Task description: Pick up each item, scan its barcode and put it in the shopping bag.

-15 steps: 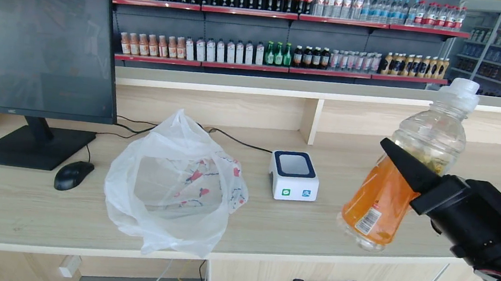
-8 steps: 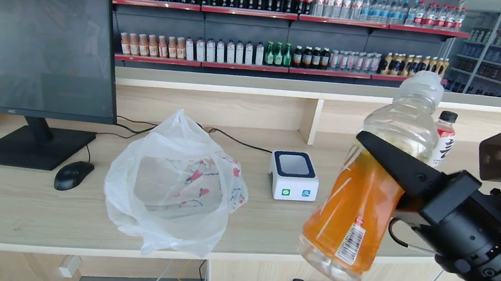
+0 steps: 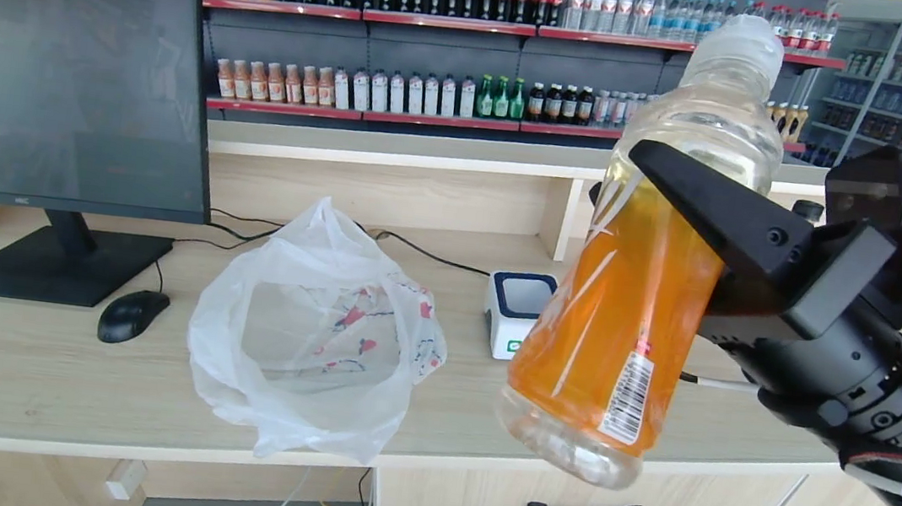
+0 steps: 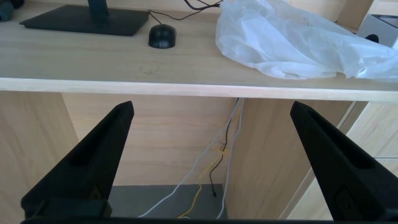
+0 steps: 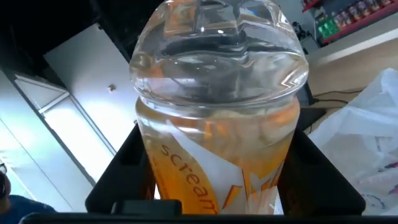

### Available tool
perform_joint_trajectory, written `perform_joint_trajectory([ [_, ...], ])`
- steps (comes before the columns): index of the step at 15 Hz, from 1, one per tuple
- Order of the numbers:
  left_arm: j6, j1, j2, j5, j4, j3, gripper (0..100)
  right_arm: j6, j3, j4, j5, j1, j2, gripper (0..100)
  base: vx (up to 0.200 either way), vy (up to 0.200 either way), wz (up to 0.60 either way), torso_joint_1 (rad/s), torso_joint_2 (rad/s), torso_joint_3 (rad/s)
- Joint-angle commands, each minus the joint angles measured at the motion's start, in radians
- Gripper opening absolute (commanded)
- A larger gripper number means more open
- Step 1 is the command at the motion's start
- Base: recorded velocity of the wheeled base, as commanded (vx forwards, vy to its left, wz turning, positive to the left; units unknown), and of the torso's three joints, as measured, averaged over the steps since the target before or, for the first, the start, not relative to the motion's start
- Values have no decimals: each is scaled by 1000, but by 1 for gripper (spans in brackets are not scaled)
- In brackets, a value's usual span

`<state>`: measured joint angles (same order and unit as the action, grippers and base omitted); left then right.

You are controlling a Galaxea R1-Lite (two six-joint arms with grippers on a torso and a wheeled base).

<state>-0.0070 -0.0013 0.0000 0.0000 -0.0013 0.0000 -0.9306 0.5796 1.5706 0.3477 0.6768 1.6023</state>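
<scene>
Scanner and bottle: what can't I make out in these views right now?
Scanner, head view: right part hidden behind the bottle.
Right claw, head view: far finger hidden behind the bottle.
Bottle, right wrist view: one end cut off by the picture's edge.
Shopping bag, left wrist view: partly cut off by the picture's edge.

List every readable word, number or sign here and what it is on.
"scream": dark orange-brown lettering on the orange drink bottle.
Barcode label on that bottle: digits too small to read.
Icons on the scanner, badge on the monitor, labels of the shelf bottles: too small to read.
</scene>
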Motion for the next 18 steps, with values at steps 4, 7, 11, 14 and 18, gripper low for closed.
perform_joint_trajectory([
  [4,1,0,0,2,0,0,100,15,36,0,123,1,4,0,0,0,0,0,0,0],
  [7,-1,0,0,0,0,0,100,26,72,0,134,15,8,0,0,0,0,0,0,0],
  [11,1,0,0,0,0,0,100,67,72,0,171,15,14,0,0,0,0,0,0,0],
  [14,-1,0,0,0,0,0,100,81,74,0,211,15,16,0,0,0,0,0,0,0],
  [18,-1,0,0,0,0,0,100,81,72,0,220,13,18,0,0,0,0,0,0,0],
])
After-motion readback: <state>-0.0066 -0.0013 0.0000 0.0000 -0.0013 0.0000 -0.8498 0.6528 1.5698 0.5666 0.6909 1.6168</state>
